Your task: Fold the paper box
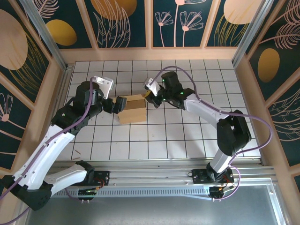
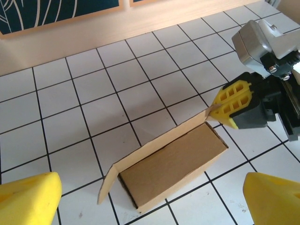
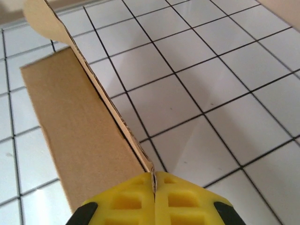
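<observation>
Scene: we look down on a white tiled worktop (image 1: pixel 187 136) inside a walled cell, with two robot arms reaching in from the near edge.
Paper box: a brown kraft paper box (image 1: pixel 132 108) lies near the middle of the worktop, between the two pincers.
Box shape: from the left wrist we see a flat rectangular panel with one long side flap (image 2: pixel 107 183) standing up along its far edge.
Right pincer: the right pincer (image 3: pixel 153 180) is clenched on the end of that raised flap, its yellow fingers pressed together on the thin cardboard edge.
Left pincer: the left pincer (image 1: pixel 116 104) sits at the box's left end, released, its yellow fingers (image 2: pixel 28 199) spread wide and holding nothing.
Progress: we judge the fold partly done. The walls are up.
Left to do: the long flap and the left end flap still stand open, and we cannot tell whether any tab is locked.
</observation>
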### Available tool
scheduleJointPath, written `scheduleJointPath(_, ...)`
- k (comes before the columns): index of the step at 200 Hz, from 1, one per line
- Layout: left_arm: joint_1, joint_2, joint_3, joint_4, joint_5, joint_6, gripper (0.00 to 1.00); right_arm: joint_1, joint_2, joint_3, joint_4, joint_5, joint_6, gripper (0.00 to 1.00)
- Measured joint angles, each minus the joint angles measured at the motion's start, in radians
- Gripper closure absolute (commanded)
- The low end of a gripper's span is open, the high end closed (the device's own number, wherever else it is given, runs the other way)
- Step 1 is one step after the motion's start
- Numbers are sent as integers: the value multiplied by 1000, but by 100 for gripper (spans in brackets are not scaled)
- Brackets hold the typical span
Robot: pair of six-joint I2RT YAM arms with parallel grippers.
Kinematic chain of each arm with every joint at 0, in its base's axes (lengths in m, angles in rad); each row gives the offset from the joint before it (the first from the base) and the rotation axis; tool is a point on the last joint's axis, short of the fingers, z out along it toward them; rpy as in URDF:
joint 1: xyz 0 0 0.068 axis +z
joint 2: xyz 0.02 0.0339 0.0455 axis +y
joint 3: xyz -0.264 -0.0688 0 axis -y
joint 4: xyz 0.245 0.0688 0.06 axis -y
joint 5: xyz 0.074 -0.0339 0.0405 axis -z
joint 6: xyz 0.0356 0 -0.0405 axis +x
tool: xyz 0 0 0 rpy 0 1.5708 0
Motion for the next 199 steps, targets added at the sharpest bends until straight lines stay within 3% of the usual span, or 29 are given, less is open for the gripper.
scheduleJointPath(90,0,11,-43,105,95,93,1,-153,-61,34,-204,-37,-337,100)
scheduleJointPath(119,0,40,-61,122,110,103,3,-153,-60,34,-233,-47,-367,100)
scheduleJointPath(167,0,236,-9,113,-38,-5,5,-153,-66,0,-201,-57,-368,100)
scheduleJointPath(199,1,260,1,114,85,87,2,-168,-78,-30,-187,-74,-383,100)
